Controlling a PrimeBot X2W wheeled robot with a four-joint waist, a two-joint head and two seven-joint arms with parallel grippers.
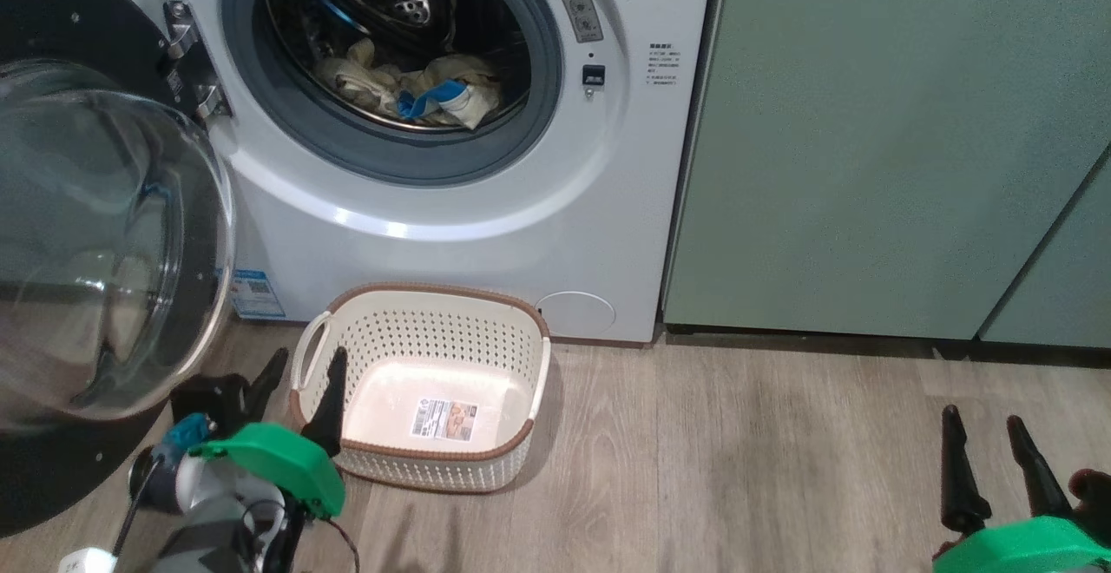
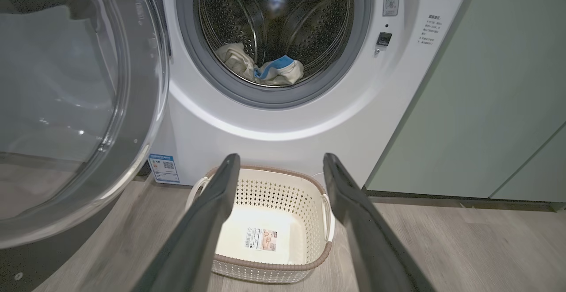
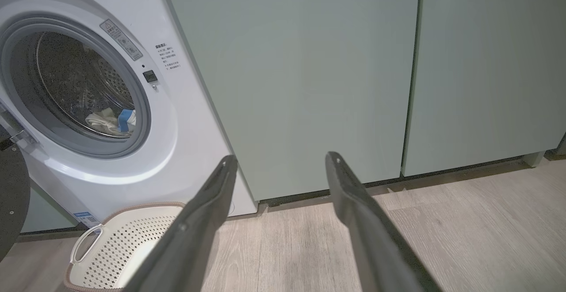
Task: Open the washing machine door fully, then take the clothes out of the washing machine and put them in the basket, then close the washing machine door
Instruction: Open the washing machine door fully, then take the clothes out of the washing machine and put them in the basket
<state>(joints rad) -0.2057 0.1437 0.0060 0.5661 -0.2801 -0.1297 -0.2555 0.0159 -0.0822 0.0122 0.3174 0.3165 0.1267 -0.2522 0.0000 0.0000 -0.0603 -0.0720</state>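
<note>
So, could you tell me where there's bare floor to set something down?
Free: the wood floor between the basket and right gripper, by the green cabinets. Crowded: left of the basket, around the door and left gripper.

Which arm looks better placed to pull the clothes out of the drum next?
Left, probably. The left gripper hangs open by the basket, facing straight into the drum at the clothes; the right gripper is off to the side, facing the green cabinets.

Left gripper [image 1: 306, 356] of two long dark tapered fingers, bright green housing [image 1: 278, 462] behind them, teal fitting [image 1: 185, 431] beside it, right gripper [image 1: 983, 418] alike
</note>
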